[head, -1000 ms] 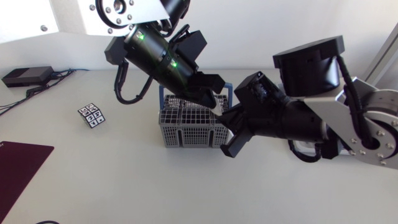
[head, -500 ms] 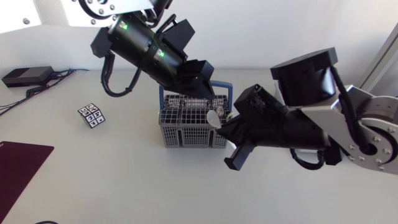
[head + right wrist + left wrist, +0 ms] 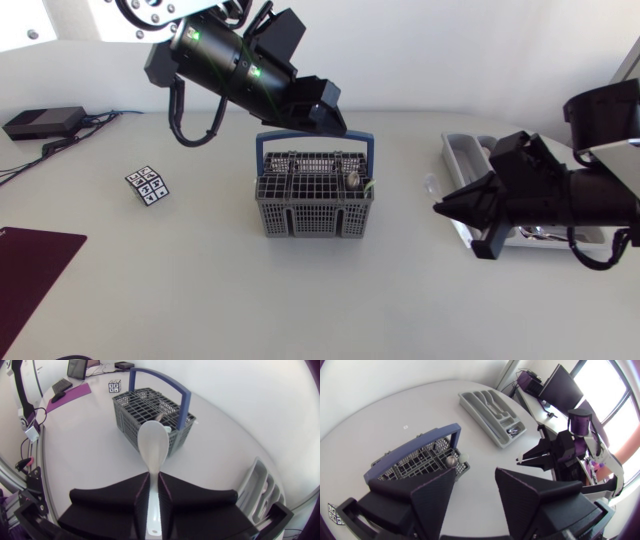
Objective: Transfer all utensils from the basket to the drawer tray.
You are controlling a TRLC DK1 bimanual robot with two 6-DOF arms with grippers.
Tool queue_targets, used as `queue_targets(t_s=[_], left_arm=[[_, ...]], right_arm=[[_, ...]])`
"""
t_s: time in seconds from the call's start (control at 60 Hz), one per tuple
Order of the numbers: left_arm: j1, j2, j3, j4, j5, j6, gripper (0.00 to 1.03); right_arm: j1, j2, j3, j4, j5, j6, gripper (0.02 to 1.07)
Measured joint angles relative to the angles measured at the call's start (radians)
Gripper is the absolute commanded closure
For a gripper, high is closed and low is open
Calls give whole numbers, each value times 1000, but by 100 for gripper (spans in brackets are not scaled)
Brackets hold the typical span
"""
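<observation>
Between the basket and the tray on the right, the right gripper holds a white spoon tight (the carrying step). Next it should lower the spoon into a tray slot. The left gripper hangs wide and empty over the basket's far side

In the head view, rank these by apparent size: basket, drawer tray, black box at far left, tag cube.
1. basket
2. black box
3. tag cube
The drawer tray is left unranked: the right arm hides most of it, so its full extent does not show.
</observation>
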Motion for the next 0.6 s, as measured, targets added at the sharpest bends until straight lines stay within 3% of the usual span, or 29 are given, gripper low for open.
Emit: queue_targets(t_s=[0.233, 0.6], left_arm=[[-30, 24, -16, 30, -68, 11, 46], [-53, 32, -32, 50, -127, 23, 46]], right_arm=[[-292, 113, 0, -85, -98, -307, 96], [-572, 364, 155, -198, -89, -791, 96]])
